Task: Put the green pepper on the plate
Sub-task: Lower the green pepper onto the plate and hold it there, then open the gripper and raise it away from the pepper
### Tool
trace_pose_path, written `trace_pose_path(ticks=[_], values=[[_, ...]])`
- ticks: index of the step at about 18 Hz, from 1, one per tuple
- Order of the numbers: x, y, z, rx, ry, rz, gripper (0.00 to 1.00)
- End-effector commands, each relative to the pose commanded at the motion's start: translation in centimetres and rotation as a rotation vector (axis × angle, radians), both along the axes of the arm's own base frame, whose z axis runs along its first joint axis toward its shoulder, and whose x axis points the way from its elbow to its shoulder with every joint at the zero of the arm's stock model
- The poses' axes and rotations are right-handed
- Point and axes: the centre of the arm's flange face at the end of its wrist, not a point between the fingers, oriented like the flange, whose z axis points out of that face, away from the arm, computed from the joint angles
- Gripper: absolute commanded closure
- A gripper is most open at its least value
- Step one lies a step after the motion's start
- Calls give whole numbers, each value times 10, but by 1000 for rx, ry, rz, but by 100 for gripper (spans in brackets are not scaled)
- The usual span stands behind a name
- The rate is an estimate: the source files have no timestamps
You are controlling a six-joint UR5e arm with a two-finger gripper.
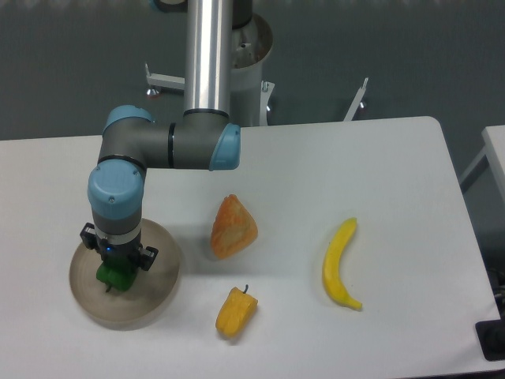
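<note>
The green pepper shows as a small dark-green lump under my wrist, over the middle of the beige plate at the table's front left. My gripper points straight down onto it; the black fingers show below the wrist, by the pepper. I cannot tell whether the jaws are closed on the pepper or apart. The pepper seems to rest on or just above the plate's surface.
An orange-yellow wedge of food lies right of the plate. A yellow-orange pepper lies near the front edge. A banana lies further right. The arm's base column stands at the back.
</note>
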Motion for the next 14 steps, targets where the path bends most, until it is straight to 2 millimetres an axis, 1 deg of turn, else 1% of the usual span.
trace_pose_path(ticks=[1,2,4,6,8,9,10,11,13,14], values=[[-2,-1,3,0,8,2,9],[-2,-1,6,1,13,-1,5],[-6,-2,15,10,33,-7,0],[-17,-4,23,15,85,-43,0],[-39,-9,36,18,163,-90,0],[-51,-14,43,10,177,-110,0],[-57,-16,48,-6,186,-142,0],[-70,-19,53,-19,196,-166,0],[-102,-31,64,-60,226,-195,0],[-121,-37,69,-76,250,-214,0]])
